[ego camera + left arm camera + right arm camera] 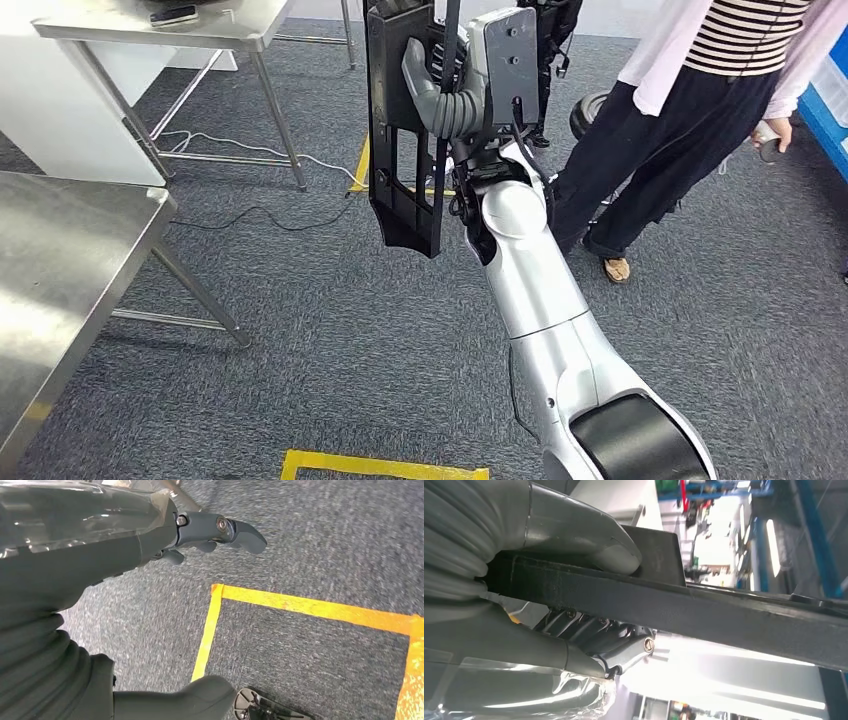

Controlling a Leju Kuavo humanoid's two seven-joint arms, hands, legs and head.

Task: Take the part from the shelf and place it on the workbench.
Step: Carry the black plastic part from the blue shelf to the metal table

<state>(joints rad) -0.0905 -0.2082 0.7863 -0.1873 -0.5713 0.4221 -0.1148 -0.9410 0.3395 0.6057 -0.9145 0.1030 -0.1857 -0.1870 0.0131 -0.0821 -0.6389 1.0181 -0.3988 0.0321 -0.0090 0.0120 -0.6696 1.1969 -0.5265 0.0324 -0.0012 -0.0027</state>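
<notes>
The part [400,170] is a long black plastic panel, hanging upright over the carpet in the head view. My right hand [450,90] grips it well below its upper end, arm raised in front of me. In the right wrist view the grey thumb [589,540] presses one face of the black part [724,615] and the darker fingers [594,635] wrap the other side. The steel workbench [60,260] stands at my left, apart from the part. My left hand [100,580] hangs above the floor, its fingers [235,530] spread and holding nothing.
A person in dark trousers [650,130] stands close at the right. A second steel table [200,30] stands at the back left, with a cable [250,215] across the grey carpet. Yellow floor tape [380,467] lies near my feet.
</notes>
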